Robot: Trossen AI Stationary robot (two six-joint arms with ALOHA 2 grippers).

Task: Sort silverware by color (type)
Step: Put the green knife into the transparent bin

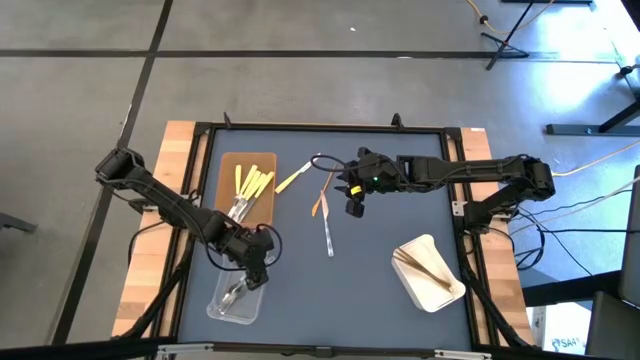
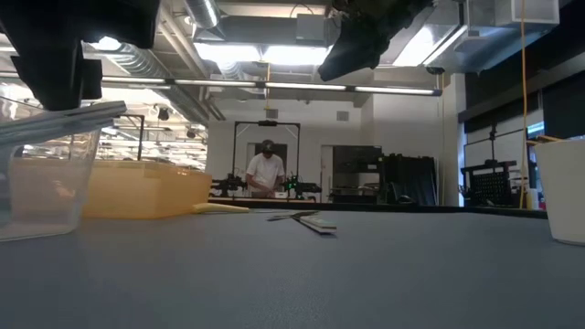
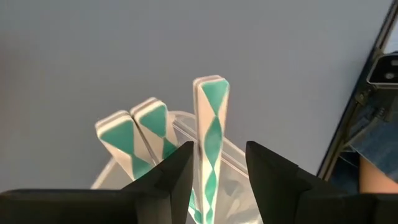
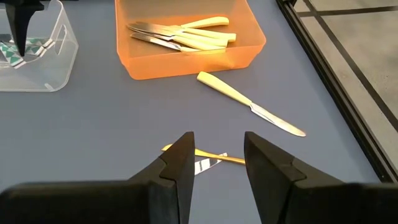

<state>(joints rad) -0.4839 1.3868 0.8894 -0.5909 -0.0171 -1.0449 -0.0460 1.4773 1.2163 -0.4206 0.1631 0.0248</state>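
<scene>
My left gripper (image 1: 255, 262) hangs open over the clear tray (image 1: 218, 310) at the near left. In that tray three green-and-white patterned utensils stand slanted, and one handle (image 3: 211, 118) rises between its fingers. My right gripper (image 1: 355, 200) hovers open and empty above the middle of the table. Under it a thin orange-yellow utensil (image 4: 211, 156) lies on the mat. A yellow-handled knife (image 4: 249, 102) lies flat beside the orange tray (image 4: 143, 65), which holds several yellow-handled utensils (image 4: 186, 34). A green-and-white patterned utensil (image 1: 328, 235) lies loose on the mat. My left gripper's fingers stand on either side of the patterned handle (image 3: 208, 149), coming from above at a slant. A gap shows on one side. On the other side the handle lies right by a finger (image 3: 180, 168), and I cannot tell whether they touch. The handle's lower end rests in the clear tray.
A white tray (image 1: 436, 292) with wooden utensils sits at the near right. The black frame (image 1: 320, 127) borders the mat. Bare mat lies between the clear tray and the white tray. A person stands far off in the room behind the table.
</scene>
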